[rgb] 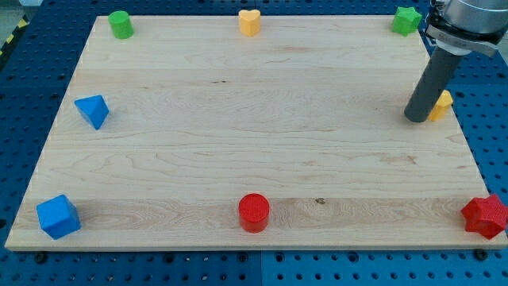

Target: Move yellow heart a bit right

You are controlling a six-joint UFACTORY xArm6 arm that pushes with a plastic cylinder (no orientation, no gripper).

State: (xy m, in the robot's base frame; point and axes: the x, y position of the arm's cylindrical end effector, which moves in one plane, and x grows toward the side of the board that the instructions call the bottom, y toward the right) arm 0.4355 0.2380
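So the yellow heart (249,22) is sitting right at the desk's (238,151) top edge, roughly in the middle of it, nothing touching it. Judging from that, the push isn't started yet, so basically the whole job is still left.

My tip (416,117) is hanging out way over by the right edge, in the upper part, well apart from the heart. It's standing just beside another yellow block (442,105), which is peeking out from behind the rod; can't make out that one's shape, or whether they're actually touching. No jaws on this rig, just the plain rod, so there's nothing to be clenched or released.

To get the heart going right, I'm guessing the tip needs to travel across to the heart's left side first and then nudge it a little.

Everything else is parked around the edges:
- green cylinder (121,24) at the top-left corner
- green star (406,20) at the top-right corner
- blue triangle-ish block (93,110) on the left edge
- blue cube (58,216) at the bottom-left corner
- red cylinder (254,212) mid bottom edge
- red star (486,216) at the bottom-right corner
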